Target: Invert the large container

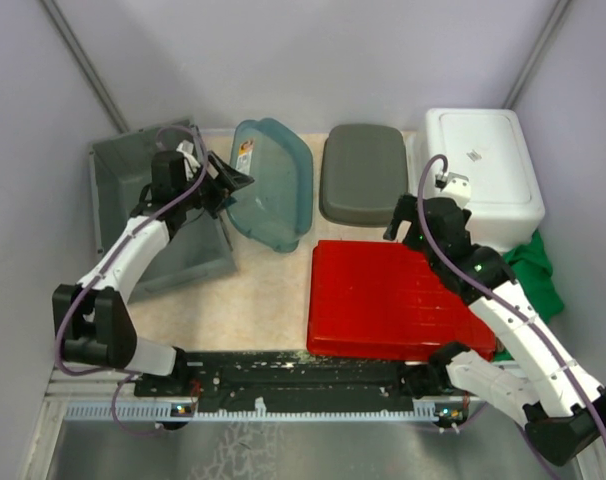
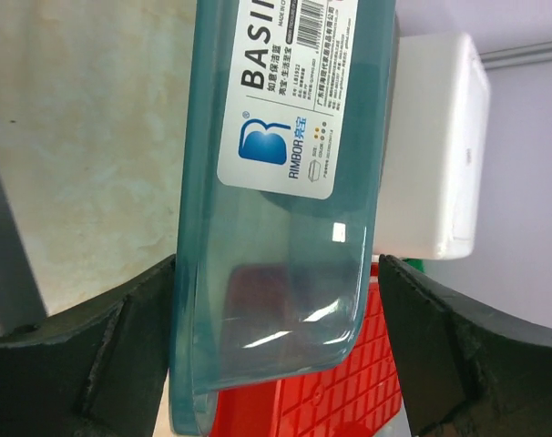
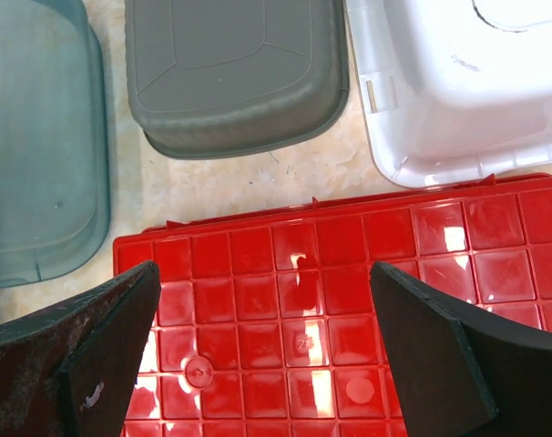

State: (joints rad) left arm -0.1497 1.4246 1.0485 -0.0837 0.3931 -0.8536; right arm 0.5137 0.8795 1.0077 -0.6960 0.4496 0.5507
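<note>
A teal see-through basin (image 1: 273,185) with a white label stands tipped up on its side at the back of the table. My left gripper (image 1: 226,187) is open with its jaws on either side of the basin's corner (image 2: 276,228). The left finger (image 2: 121,355) touches the rim. A thin gap shows at the right finger (image 2: 440,355). A big grey-green bin (image 1: 133,200) sits open side up at the far left, under the left arm. My right gripper (image 1: 398,222) is open and empty above the red container (image 3: 331,300).
The red container (image 1: 388,300) lies bottom up at centre right. A grey tub (image 1: 363,172) and a white tub (image 1: 483,170) lie bottom up behind it. A green cloth (image 1: 533,270) lies at the right edge. Walls enclose the table.
</note>
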